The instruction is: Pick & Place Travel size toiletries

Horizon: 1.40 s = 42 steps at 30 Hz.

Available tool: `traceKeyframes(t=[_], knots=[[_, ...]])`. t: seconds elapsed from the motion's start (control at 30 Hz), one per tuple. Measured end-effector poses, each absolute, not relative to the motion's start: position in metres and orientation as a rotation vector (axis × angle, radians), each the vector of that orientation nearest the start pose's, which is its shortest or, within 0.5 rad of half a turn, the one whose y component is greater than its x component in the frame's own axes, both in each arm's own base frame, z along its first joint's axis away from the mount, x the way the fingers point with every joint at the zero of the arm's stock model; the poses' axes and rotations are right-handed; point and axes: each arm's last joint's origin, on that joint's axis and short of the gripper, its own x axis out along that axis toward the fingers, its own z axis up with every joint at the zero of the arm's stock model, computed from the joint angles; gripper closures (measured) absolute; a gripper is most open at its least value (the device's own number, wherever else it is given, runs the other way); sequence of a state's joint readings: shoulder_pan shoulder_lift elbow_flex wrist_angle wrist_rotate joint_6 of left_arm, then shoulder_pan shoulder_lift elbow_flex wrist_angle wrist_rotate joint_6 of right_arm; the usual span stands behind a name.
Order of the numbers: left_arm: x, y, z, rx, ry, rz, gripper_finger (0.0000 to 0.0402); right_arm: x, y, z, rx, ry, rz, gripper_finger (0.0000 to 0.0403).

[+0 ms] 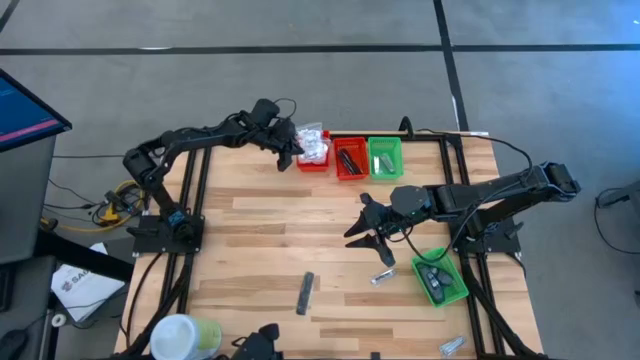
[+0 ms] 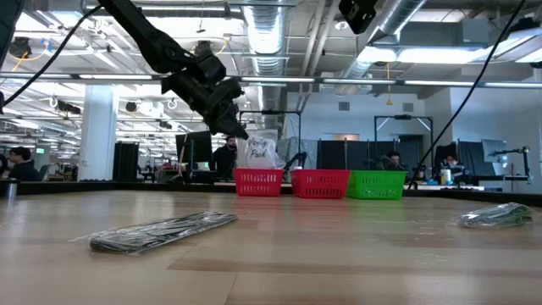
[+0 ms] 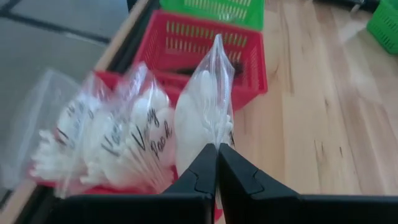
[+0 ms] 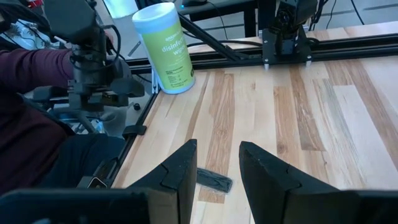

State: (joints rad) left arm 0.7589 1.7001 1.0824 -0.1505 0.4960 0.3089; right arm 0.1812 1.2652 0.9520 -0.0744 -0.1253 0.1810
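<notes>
The left gripper (image 3: 217, 163) is hanging over the desk's (image 1: 300, 225) twelve o'clock edge, its fingers (image 3: 199, 171) pressed together on the top of a clear crinkly plastic packet of white cotton pieces (image 3: 202, 115). That packet is dangling above the leftmost red plastic basket (image 1: 312, 160), which is already holding more such white packets (image 3: 118, 140). Beside it, toward three o'clock, a second red basket (image 1: 350, 158) and a green basket (image 1: 385, 156) are sitting in a row.

The right gripper (image 1: 368, 232) is hovering above the desk's middle, its fingers (image 4: 177, 174) standing apart with nothing between them. A slim dark grey packet (image 1: 305, 292) is lying toward six o'clock, and a small silvery sachet (image 1: 382, 277) is resting just beside another green basket (image 1: 440, 280) at four o'clock. A white-and-green round tub (image 1: 185, 335) is standing at the seven o'clock corner.
</notes>
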Motion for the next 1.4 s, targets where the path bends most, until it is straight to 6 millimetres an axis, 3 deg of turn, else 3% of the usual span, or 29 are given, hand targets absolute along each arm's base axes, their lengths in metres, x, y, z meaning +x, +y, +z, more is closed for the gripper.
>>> traceKeyframes(t=[0.4,0.63,0.77,0.93,1.07,1.17,1.27,1.4], knots=[[0.273,0.243,0.176,-0.17,0.745,0.206,0.0401,0.276,0.054,0.3,0.162,0.415,0.267,0.029],[0.277,0.242,0.18,-0.119,0.746,0.268,0.0388,0.276,0.054,0.3,0.162,0.415,0.267,0.029],[0.281,0.237,0.184,-0.075,0.746,0.272,0.0342,0.276,0.054,0.3,0.159,0.415,0.268,0.029],[0.289,0.226,0.185,0.016,0.815,0.394,0.023,0.276,0.054,0.299,0.16,0.426,0.266,0.029],[0.294,0.207,0.211,0.041,0.749,0.407,0.0155,0.275,0.055,0.297,0.167,0.449,0.264,0.029],[0.297,0.181,0.23,-0.007,0.703,0.324,0.0124,0.274,0.054,0.295,0.203,0.487,0.251,0.029],[0.298,0.144,0.245,-0.021,0.648,0.202,0.0119,0.272,0.057,0.291,0.238,0.518,0.248,0.029],[0.291,0.087,0.24,-0.027,0.661,0.062,0.0153,0.269,0.063,0.279,0.268,0.527,0.261,0.029]])
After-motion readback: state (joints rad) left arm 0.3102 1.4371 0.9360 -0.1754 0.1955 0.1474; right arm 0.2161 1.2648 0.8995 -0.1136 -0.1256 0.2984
